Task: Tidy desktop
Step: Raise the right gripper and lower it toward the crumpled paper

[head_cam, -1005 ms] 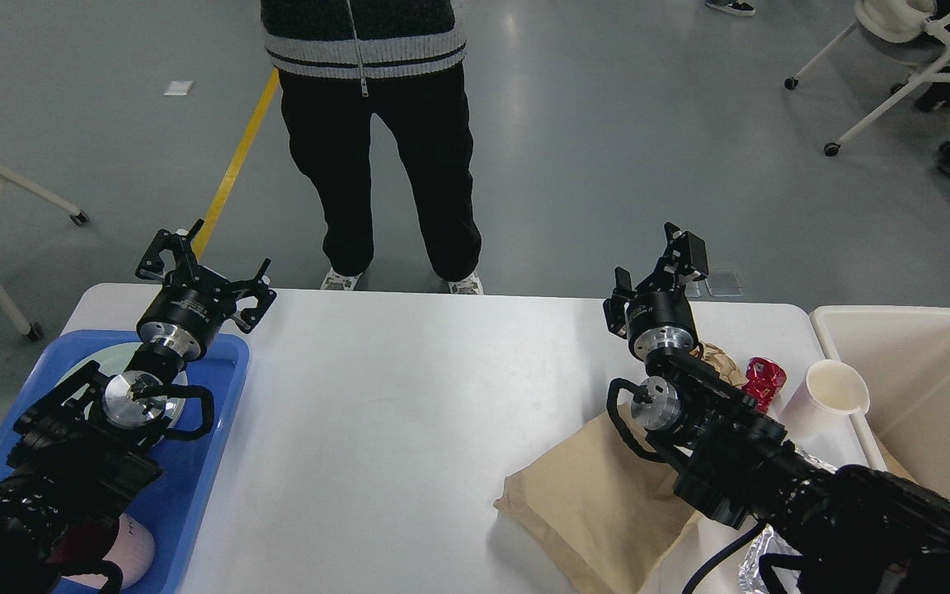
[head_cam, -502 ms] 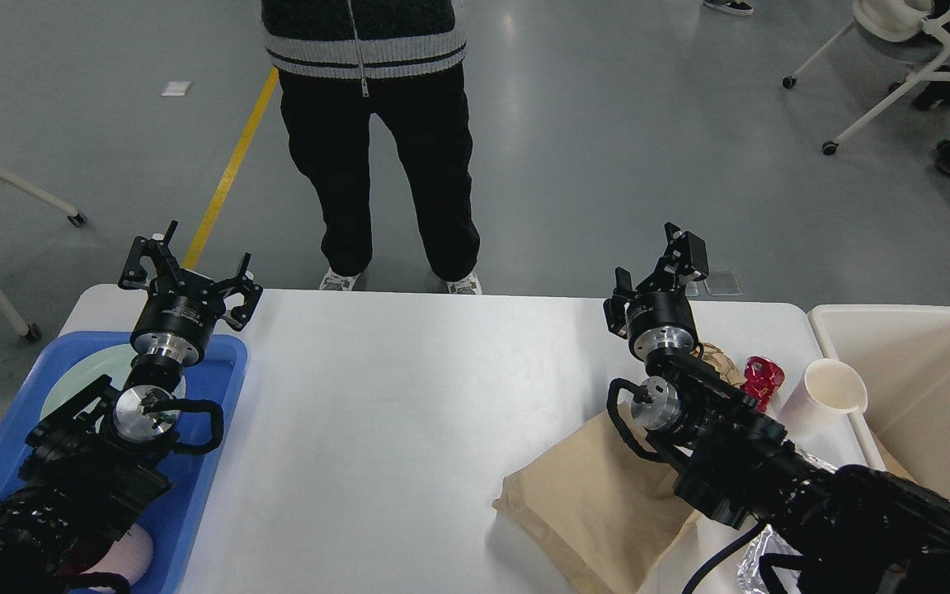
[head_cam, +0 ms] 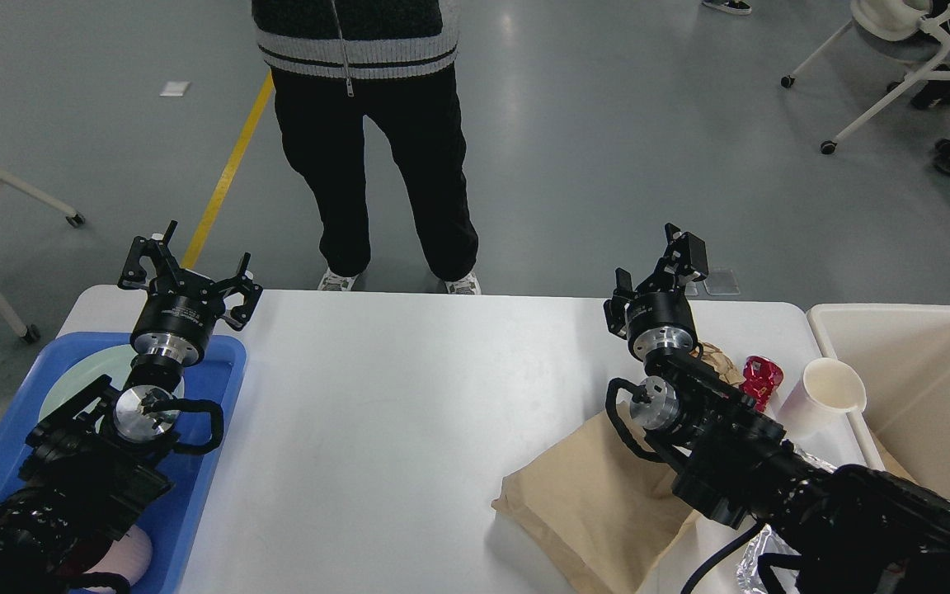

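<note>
The white desktop (head_cam: 392,412) fills the lower view. My left gripper (head_cam: 188,262) is open and empty, raised above the far left edge, over the back of a blue tray (head_cam: 195,462). My right gripper (head_cam: 660,262) is open and empty, raised above the far right part of the desktop. On the right lie a tan paper bag (head_cam: 590,503), a crumpled brown paper (head_cam: 718,359), a red crushed can (head_cam: 762,378), a white paper cup (head_cam: 825,394) and some foil (head_cam: 759,553), partly hidden by my right arm.
The blue tray holds a pale green plate (head_cam: 83,384) and a pink-white item (head_cam: 124,557), partly under my left arm. A cream bin (head_cam: 937,388) stands off the right edge. A person (head_cam: 376,140) stands at the far side. Wheeled chairs (head_cam: 887,66) stand on the floor.
My left gripper moved left and slightly back from 1.0 s ago, then held still. The person shifted slightly left. My right arm has not moved.
</note>
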Action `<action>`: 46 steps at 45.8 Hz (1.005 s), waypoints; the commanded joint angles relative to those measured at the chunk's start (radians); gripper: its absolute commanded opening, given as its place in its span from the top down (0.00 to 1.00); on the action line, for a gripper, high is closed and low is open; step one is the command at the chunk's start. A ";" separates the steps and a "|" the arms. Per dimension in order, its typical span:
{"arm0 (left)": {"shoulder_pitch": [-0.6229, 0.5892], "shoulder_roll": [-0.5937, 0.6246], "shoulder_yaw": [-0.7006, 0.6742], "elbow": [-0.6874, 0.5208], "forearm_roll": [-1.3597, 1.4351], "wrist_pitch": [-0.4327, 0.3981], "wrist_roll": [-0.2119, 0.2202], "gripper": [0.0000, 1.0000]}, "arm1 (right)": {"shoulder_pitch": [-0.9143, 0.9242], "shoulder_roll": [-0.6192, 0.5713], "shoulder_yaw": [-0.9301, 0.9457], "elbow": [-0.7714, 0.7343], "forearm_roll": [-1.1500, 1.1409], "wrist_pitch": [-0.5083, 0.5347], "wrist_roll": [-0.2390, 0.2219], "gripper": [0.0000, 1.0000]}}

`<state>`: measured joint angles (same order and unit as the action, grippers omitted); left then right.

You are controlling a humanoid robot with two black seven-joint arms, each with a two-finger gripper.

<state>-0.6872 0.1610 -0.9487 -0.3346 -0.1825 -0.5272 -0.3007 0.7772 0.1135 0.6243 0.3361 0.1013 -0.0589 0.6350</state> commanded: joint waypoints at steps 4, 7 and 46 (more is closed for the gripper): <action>0.000 0.000 -0.001 0.000 0.000 -0.001 -0.002 0.03 | 0.023 0.028 -0.003 0.004 0.000 0.002 -0.003 0.00; 0.000 0.000 -0.001 0.000 0.000 0.001 -0.002 0.03 | 0.079 0.020 -0.009 0.001 -0.002 0.002 -0.003 0.00; 0.000 0.000 -0.002 0.000 0.000 -0.001 0.000 0.03 | 0.876 -0.399 -1.660 0.454 0.005 0.181 -0.003 0.00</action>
<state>-0.6872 0.1611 -0.9512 -0.3344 -0.1825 -0.5272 -0.3009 1.5534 -0.2739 -0.9201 0.6303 0.1134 0.0288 0.6319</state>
